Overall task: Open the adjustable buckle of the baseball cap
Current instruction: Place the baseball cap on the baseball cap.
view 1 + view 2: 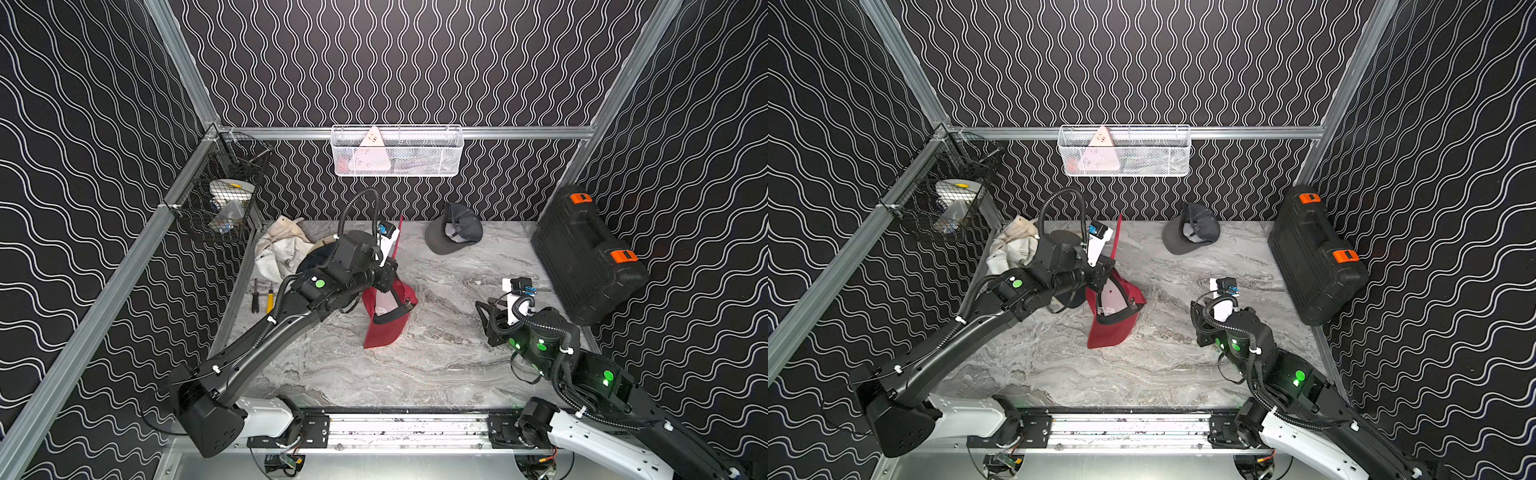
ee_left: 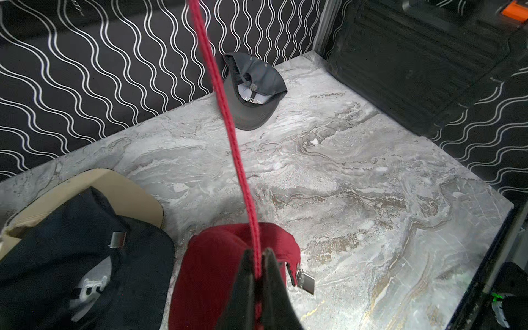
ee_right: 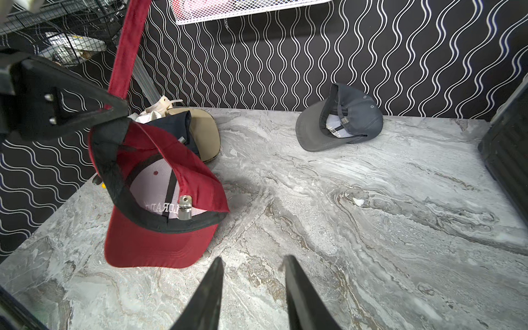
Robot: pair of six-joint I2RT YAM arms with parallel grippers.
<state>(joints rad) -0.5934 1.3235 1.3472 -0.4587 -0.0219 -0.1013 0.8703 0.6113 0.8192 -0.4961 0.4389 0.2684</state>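
Observation:
The red baseball cap [image 1: 384, 328] hangs with its brim tip above the marble table [image 1: 436, 374], inside facing up. My left gripper [image 2: 258, 251] is shut on its red strap [image 2: 228, 120], whose long free end rises above the fingers. It shows the same way in both top views, left gripper [image 1: 1104, 278] and strap [image 1: 1118, 232]. The silver buckle [image 3: 185, 207] dangles at the cap's rear opening, apart from the strap, also visible as the buckle [image 2: 306, 281] beside my left fingers. My right gripper [image 3: 253, 261] stands open and holds nothing, over the table to the right of the cap.
A grey cap [image 1: 455, 232] lies upside down at the back. Beige and dark caps [image 1: 282, 249] are piled at the back left, with hand tools [image 1: 262, 297] beside them. A black case [image 1: 582, 253] leans on the right wall. Wire baskets [image 1: 397, 151] [image 1: 220, 199] hang on the walls.

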